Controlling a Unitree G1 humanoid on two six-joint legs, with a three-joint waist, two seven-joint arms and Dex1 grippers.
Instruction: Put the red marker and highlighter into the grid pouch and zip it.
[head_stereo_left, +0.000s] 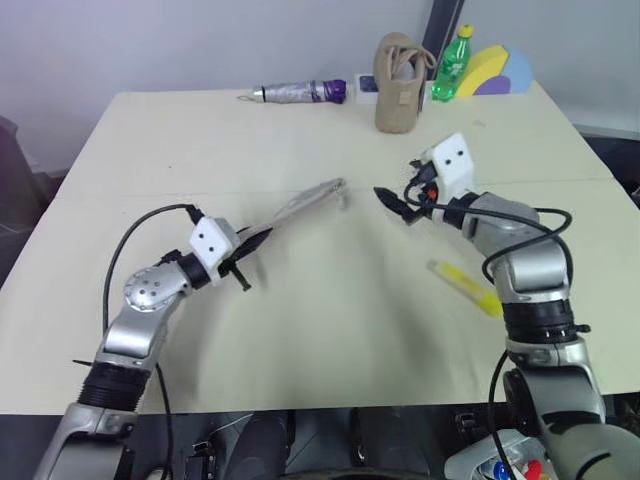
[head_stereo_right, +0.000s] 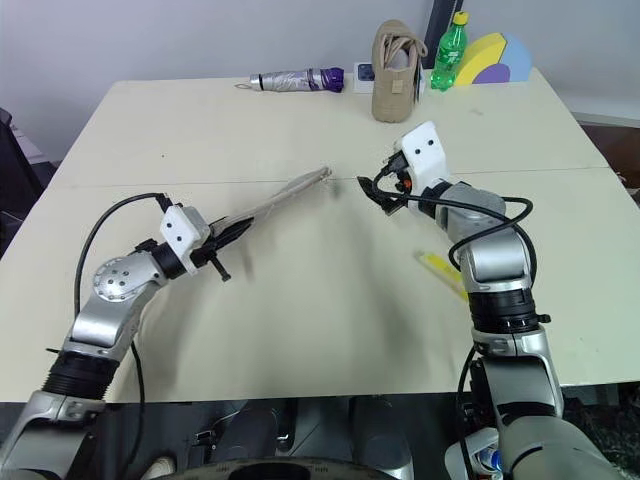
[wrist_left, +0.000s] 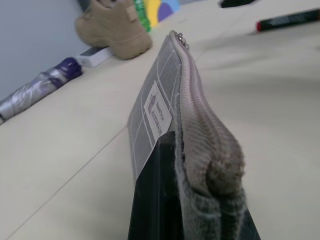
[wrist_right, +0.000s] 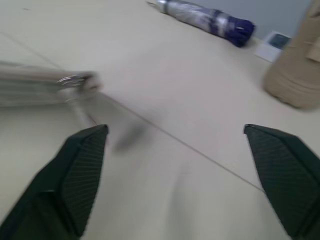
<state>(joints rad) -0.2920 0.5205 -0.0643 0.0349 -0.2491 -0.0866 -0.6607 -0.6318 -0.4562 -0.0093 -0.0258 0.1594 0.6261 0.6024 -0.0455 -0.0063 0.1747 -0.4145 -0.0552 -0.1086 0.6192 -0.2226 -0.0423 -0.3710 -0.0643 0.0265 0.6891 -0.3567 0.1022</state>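
Left claw (head_stereo_right: 232, 233) is clenched on one end of the grid pouch (head_stereo_right: 285, 197), held off the bench (head_stereo_right: 300, 330). Right claw (wrist_right: 175, 165) is released, just beyond the pouch's zipper end. The highlighter (head_stereo_right: 441, 272) lies on the bench below the right claw; in the left wrist view the red marker (wrist_left: 287, 19) lies on the bench beyond the pouch. Insertion and zipping remain.

Grid pouch (head_stereo_left: 305, 203): grey, white label, zipper edge up, lifted off table. Highlighter (head_stereo_left: 466, 288): yellow, lying flat on table. Red marker (wrist_left: 287, 19): flat on table.

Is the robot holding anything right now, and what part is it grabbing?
Yes. The left gripper pinches the grid pouch by one end of its zipper edge, lifted off the table. The right gripper holds nothing; its jaws are wide apart.
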